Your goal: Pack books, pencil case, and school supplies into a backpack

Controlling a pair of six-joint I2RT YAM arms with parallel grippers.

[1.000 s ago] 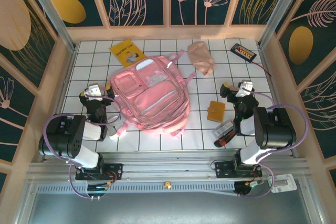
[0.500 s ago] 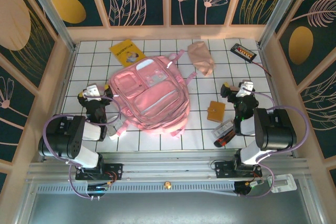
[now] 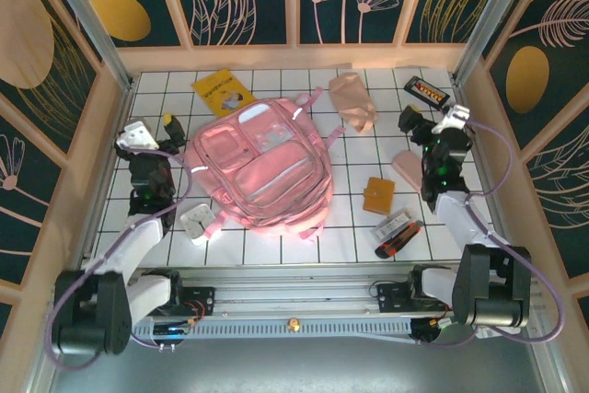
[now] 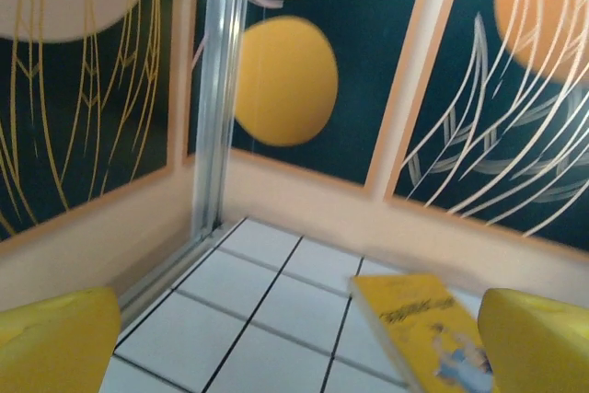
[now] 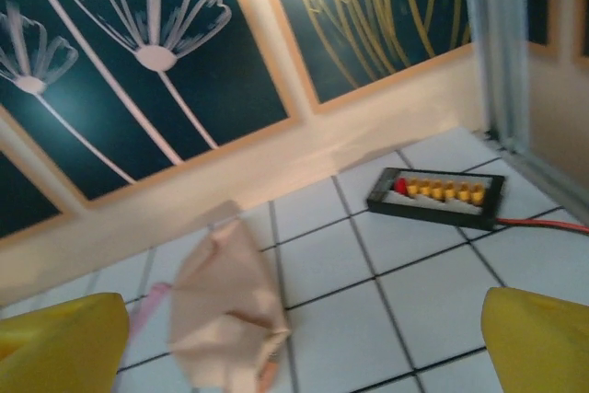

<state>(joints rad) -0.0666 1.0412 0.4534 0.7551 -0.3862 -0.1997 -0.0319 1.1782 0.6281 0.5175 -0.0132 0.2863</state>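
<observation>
Pink backpack (image 3: 262, 167) lies flat, pencil case (image 3: 353, 103) just off its far-right corner, yellow booklet (image 3: 223, 91) off its far-left. Left gripper (image 3: 152, 128) and right gripper (image 3: 433, 119) flank it, jaws wide, empty. That floppy pencil case could easily slip out of a shallow pinch.

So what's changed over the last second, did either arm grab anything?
Both arms unfolded and rose higher above the table: the left gripper on the left, the right gripper on the right. Both are open, holding nothing. The backpack, yellow booklet, pencil case and orange notebook stayed put.
</observation>
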